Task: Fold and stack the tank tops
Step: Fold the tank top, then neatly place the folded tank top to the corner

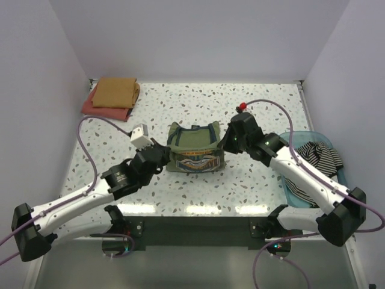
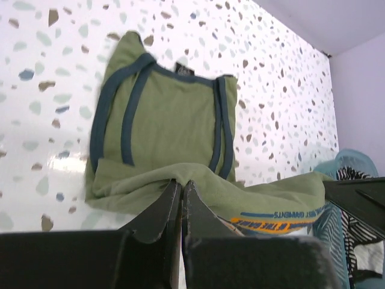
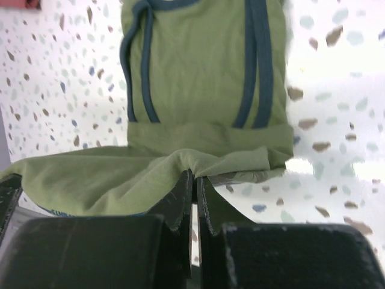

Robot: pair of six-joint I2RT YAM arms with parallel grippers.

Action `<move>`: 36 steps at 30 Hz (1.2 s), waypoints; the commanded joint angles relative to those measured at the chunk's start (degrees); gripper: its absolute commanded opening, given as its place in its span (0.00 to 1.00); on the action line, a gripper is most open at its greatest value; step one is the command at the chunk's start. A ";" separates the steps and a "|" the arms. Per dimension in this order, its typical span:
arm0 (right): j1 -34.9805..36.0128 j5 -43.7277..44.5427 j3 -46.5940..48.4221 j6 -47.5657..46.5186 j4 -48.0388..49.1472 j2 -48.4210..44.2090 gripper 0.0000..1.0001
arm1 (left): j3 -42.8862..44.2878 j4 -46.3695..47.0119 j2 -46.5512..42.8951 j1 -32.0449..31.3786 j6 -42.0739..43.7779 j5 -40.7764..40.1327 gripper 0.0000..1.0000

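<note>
Two hands grip the olive green tank top (image 1: 192, 143) mid-frame: left hand (image 1: 160, 154), right hand (image 1: 230, 143). We judge the hem fold underway; next we should carry it evenly toward the straps.

Olive green tank top (image 1: 191, 144) lies mid-table (image 1: 264, 114), partly folded, with the navy-trimmed neck and straps at its far edge and the printed graphic band turned up along its near edge. Left gripper (image 1: 166, 158) meets the garment at its near-left side and right gripper (image 1: 227, 147) meets it at its right side, both touching the cloth; the finger gaps are too small to resolve from here. Far-left corner: folded mustard top (image 1: 118, 90) stacked on a folded red top (image 1: 95, 108); right edge: black-and-white striped top (image 1: 320, 155) crumpled in a translucent blue basket (image 1: 287, 137), partly behind the right arm.
</note>
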 commanded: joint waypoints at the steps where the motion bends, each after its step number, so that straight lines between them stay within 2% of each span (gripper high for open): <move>1: -2.96 -5.64 7.82 -5.76 4.32 4.62 0.00 | 5.42 12.20 5.44 6.60 10.84 7.71 0.00; 7: -9.56 -10.92 17.05 -8.13 5.47 16.13 0.00 | 11.04 18.80 16.68 18.73 14.01 17.72 0.00; 9: -11.75 -13.56 20.65 -8.83 5.65 21.04 0.00 | 12.28 23.61 20.13 23.11 14.45 20.81 0.00; 10: -12.37 -14.09 21.81 -9.01 5.82 22.64 0.00 | 13.25 24.94 23.88 24.62 15.32 24.48 0.00; 12: -14.48 -15.92 24.79 -9.36 6.87 26.33 0.00 | 15.35 27.92 30.56 28.39 15.59 26.88 0.00; 13: -15.09 -16.55 25.94 -9.71 7.40 30.43 0.03 | 16.06 28.81 33.04 29.72 15.68 29.94 0.00; 15: -16.85 -16.82 30.58 -10.42 6.71 34.93 0.23 | 17.64 33.71 38.13 33.13 16.38 34.08 0.04; 16: -17.55 -18.04 32.09 -10.59 6.88 39.57 0.32 | 19.13 35.48 42.86 34.20 16.30 36.88 0.17; 17: -18.87 -18.31 33.41 -10.68 7.14 41.36 0.47 | 19.75 37.50 44.82 36.30 15.95 38.74 0.27; 18: -19.49 -17.44 35.95 -10.86 7.58 43.11 0.52 | 21.33 42.22 48.32 37.36 15.77 41.54 0.36; 19: -19.76 -17.26 37.10 -11.21 7.93 45.31 0.58 | 22.39 42.62 49.49 38.16 15.42 43.83 0.45; 20: -19.84 -17.00 38.51 -12.60 7.58 46.46 0.66 | 23.53 41.06 50.11 38.86 15.42 43.33 0.48; 22: -19.85 -14.46 42.38 -14.19 3.81 47.52 0.69 | 24.94 39.20 49.50 39.48 16.29 41.41 0.55; 23: -19.76 -13.66 42.39 -15.42 3.19 46.83 0.71 | 25.12 35.28 48.72 39.92 16.47 40.26 0.56; 28: -17.22 -8.92 29.75 -15.69 6.61 37.61 0.69 | 21.62 25.49 41.77 39.92 14.81 36.64 0.58; 30: -12.48 -4.09 25.28 -16.48 6.53 34.45 0.67 | 17.32 24.53 39.49 39.84 14.28 37.52 0.58; 34: -4.05 -3.19 18.84 -15.17 9.77 32.76 0.65 | 10.19 25.31 36.32 39.92 14.63 39.72 0.70; 36: -1.58 -2.67 17.26 -14.29 11.17 33.20 0.64 | 7.73 25.49 35.44 40.01 15.24 41.03 0.71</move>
